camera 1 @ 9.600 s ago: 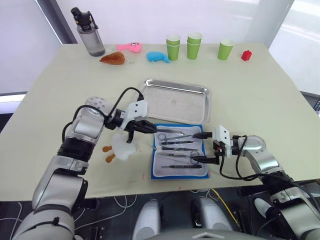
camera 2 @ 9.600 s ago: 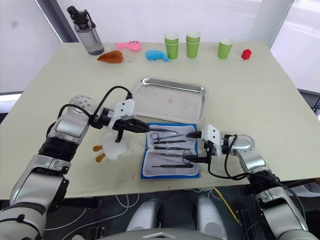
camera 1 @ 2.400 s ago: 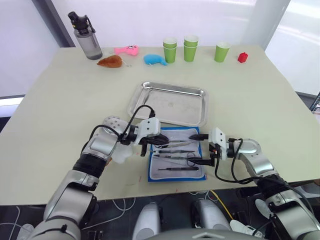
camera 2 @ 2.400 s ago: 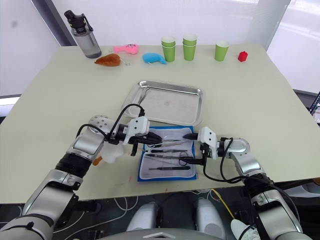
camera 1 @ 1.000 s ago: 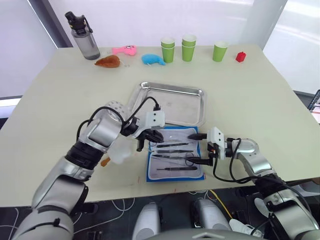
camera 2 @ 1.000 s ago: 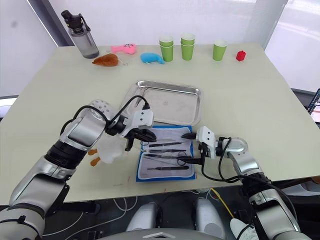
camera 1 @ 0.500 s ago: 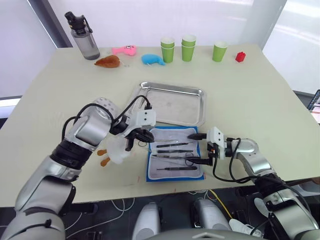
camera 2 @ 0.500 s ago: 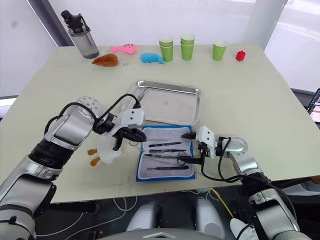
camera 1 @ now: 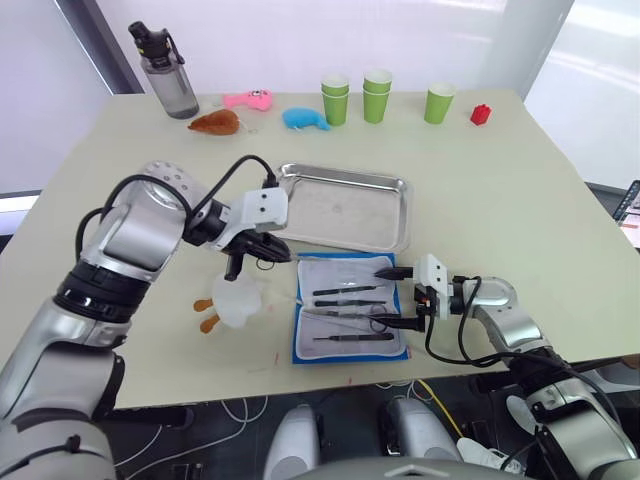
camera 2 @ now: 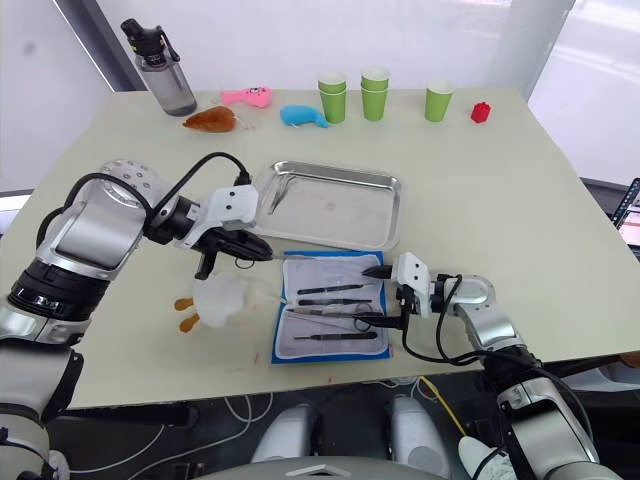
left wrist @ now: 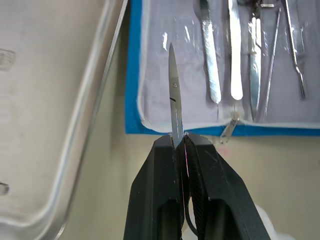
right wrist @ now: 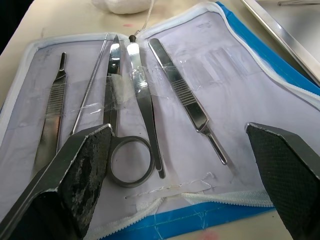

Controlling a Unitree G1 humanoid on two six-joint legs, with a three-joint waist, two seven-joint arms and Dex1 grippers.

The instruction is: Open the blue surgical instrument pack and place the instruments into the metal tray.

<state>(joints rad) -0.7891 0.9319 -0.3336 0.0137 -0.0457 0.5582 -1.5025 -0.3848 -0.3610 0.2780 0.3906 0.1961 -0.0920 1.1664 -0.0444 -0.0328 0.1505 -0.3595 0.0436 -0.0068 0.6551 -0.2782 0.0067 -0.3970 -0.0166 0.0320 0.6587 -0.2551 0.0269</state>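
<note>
Tabletop: open pack [camera 1: 348, 310] holds remaining instruments [camera 1: 350, 291].

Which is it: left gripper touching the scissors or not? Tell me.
Touching. In the left wrist view, the left gripper has its two black fingers pressed shut on the scissors, whose blades stick out past the fingertips above the open blue surgical instrument pack.

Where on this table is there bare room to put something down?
The metal tray is almost bare inside, one slim instrument near its left rim. Bare tabletop runs right of the tray, below the red block. It is crowded at the front: the open blue surgical instrument pack, the white plush toy and both grippers.
</note>
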